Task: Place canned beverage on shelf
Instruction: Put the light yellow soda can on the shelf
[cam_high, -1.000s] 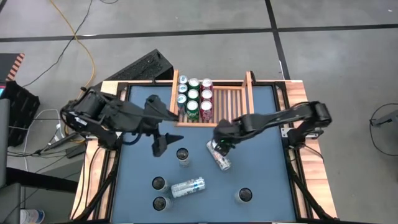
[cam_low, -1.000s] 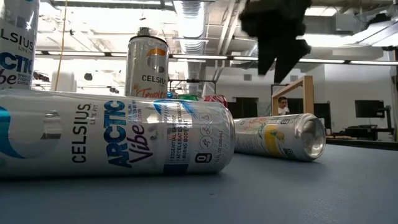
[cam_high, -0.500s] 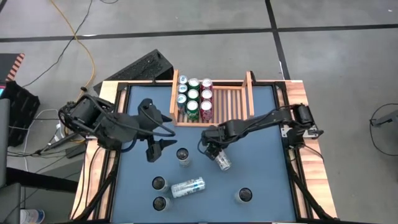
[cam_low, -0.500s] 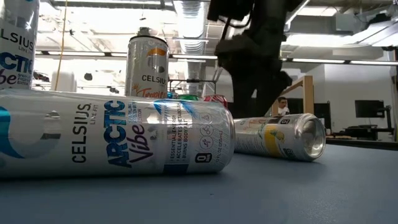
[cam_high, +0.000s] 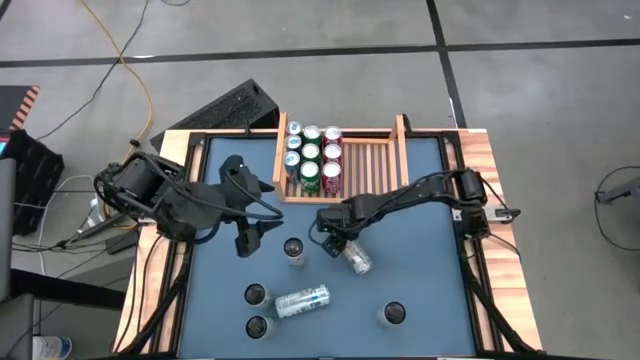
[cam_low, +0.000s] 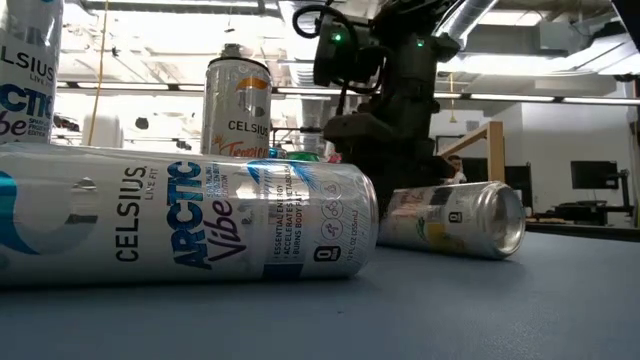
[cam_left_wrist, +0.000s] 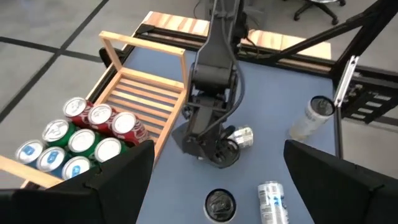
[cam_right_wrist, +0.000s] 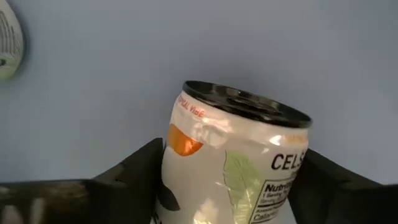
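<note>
The step in hand is the pick-up. The right tool (cam_high: 335, 243) is reaching down over a white and silver drink can with an orange and green label (cam_high: 357, 262). The can is lying on its side on the blue worktop (cam_high: 425, 265). In the right wrist view the can is sitting right inside this tool, close on both sides. I cannot tell if the tool is squeezing the can yet or is just around it.

The can is lying flat. Its long way is running level with the worktop and slanted. One round end is tucked under the tool. The other end is sticking out past the tool and pointing away from the light-brown wooden shelf with the slatted bottom (cam_high: 372, 160). The shelf is sitting behind the tool, well apart from the can. Rows of blue, green and red cans (cam_high: 311, 160) are filling one side of it, and the side nearer the right arm is showing bare slats.

I think the next move is calling for a firm squeeze, then a lift. The can will likely need tipping upright before it goes on the bare slats.

The left tool (cam_high: 250, 237) is hanging to the side with its jaws spread wide, holding nothing.
</note>
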